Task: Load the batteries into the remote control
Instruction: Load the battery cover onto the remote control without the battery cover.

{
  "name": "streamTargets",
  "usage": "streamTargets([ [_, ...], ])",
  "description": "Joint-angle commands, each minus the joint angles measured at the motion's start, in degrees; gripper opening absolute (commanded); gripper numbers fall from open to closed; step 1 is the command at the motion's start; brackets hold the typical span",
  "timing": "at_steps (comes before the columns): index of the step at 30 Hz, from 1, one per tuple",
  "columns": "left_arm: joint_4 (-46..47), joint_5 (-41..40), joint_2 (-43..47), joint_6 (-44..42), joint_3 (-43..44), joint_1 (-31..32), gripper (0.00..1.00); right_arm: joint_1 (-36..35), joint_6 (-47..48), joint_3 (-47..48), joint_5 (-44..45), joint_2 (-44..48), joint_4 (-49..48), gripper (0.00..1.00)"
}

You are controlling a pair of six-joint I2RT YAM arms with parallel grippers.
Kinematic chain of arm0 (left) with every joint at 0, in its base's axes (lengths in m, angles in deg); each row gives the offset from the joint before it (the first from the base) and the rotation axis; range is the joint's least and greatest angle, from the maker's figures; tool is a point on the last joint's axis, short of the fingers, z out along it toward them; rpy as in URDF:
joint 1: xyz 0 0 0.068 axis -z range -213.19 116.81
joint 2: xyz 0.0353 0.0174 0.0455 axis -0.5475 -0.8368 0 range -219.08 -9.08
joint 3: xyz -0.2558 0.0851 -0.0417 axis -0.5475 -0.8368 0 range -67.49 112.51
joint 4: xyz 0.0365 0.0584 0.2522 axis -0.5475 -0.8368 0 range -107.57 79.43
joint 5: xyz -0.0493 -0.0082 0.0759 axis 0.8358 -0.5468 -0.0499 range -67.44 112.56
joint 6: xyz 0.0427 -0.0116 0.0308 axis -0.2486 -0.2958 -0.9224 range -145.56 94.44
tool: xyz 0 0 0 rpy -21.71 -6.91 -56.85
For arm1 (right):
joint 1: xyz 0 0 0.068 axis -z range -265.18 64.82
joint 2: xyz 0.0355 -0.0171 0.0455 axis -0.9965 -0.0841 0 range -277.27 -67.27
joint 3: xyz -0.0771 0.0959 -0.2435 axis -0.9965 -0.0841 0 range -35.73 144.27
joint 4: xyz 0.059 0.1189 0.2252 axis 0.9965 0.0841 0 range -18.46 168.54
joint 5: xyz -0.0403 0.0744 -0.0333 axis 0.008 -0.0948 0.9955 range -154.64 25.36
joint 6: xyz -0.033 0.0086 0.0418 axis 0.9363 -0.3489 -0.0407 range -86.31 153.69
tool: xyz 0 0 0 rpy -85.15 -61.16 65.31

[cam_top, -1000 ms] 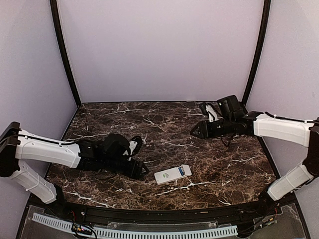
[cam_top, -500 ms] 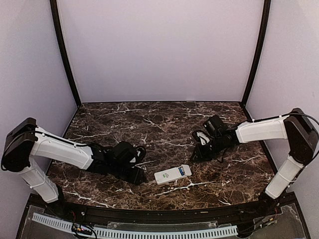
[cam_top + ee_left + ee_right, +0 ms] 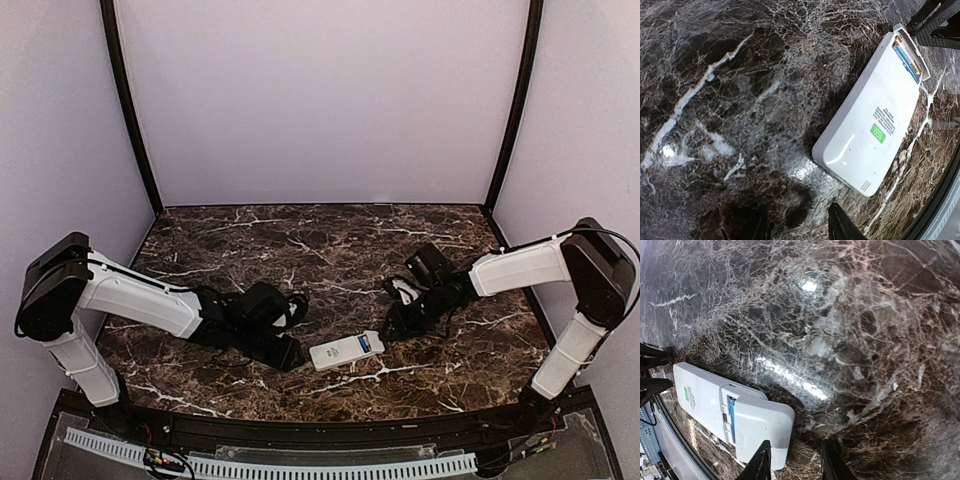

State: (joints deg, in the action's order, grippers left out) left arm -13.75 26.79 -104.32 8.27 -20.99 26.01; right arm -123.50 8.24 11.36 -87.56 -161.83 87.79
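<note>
White remote control lies between the left fingers and right fingers, both pairs spread, empty.

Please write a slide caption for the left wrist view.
White remote control lies on marble table, blue batteries showing at one end.

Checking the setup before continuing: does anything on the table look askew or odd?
On the remote control, the back cover sits partly slid off, leaving a gap where the blue batteries show. Nothing else stands out.
</note>
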Motion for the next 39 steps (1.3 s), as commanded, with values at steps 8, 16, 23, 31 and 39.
streamTargets([
  [8,-3.12,2.11,-2.68,-2.18,1.27,0.83,0.38,-1.05,-0.39,-1.3,-3.88,-1.83,-4.86,0.33],
  [16,-3.47,1.89,-3.45,-3.19,1.97,0.83,0.38,-1.79,-0.48,-0.63,-3.96,-2.97,-4.91,0.33],
  [23,-3.49,1.84,-3.55,-3.56,2.01,0.83,0.38,-3.18,-0.61,0.68,-1.97,-2.94,-3.53,0.33],
  [31,-3.49,1.49,-3.55,-3.95,1.86,0.84,0.38,-5.09,-0.65,2.04,0.52,-3.89,-1.96,0.33],
  [39,-3.37,1.55,-3.55,-4.28,1.84,0.87,0.38,-6.67,-0.15,4.74,4.11,-4.3,1.5,0.33],
])
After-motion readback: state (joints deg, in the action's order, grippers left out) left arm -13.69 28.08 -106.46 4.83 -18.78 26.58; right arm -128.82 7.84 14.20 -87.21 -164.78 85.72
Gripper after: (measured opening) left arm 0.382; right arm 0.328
